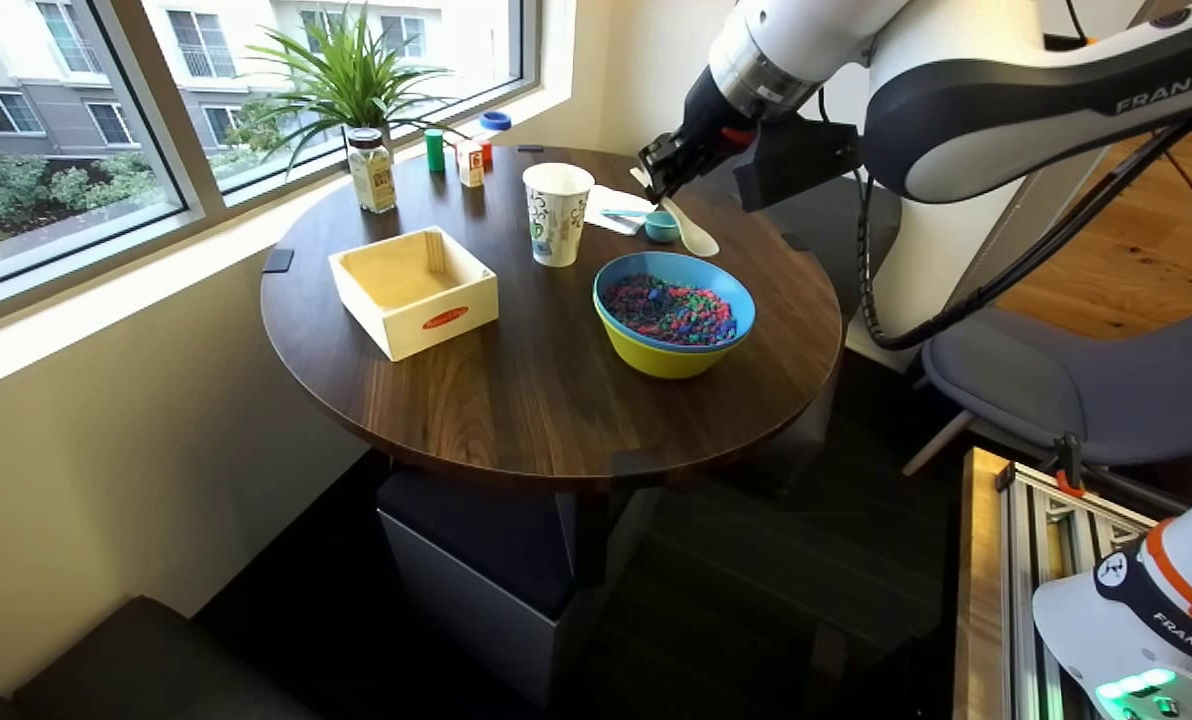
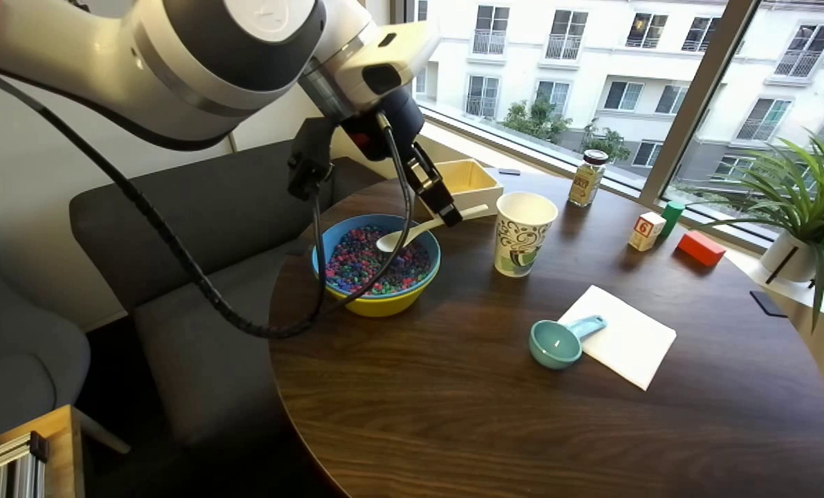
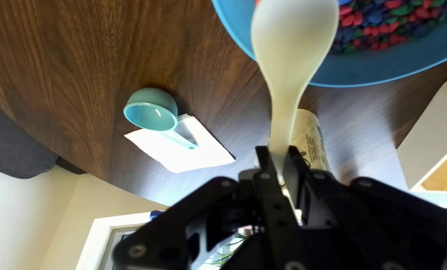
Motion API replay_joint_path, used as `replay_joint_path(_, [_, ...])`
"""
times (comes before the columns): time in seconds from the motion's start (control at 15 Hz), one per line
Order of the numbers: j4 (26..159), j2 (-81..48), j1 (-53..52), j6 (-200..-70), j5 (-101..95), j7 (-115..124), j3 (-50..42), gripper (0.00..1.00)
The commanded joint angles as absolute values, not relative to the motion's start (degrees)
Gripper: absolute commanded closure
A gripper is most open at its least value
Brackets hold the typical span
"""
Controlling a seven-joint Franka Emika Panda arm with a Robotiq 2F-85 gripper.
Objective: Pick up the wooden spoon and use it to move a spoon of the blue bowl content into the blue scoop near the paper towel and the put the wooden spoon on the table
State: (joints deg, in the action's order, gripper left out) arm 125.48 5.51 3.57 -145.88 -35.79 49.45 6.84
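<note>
As my fingers (image 3: 264, 161) pinch wooden spoon (image 3: 286, 78) by handle (image 3: 281, 131), digging into multicoloured pieces (image 1: 669, 310) could twist it; sideways swing might topple patterned paper cup (image 1: 556, 215).

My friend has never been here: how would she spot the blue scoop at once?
Find the round dark-brown table, then the white paper towel on it. The blue scoop sits at the towel's edge, its handle reaching over the paper. Unlike the much wider blue bowl, it is teal-toned with a handle.
</note>
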Motion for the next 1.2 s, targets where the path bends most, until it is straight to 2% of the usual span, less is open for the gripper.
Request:
replay_joint_path(0.0, [125.93,4.47,2.27,-143.77,-41.56,57.9,7.34,0.97])
replay_joint_path(1.13, [125.87,-0.24,-3.23,-139.62,-69.23,76.95,6.8,0.97])
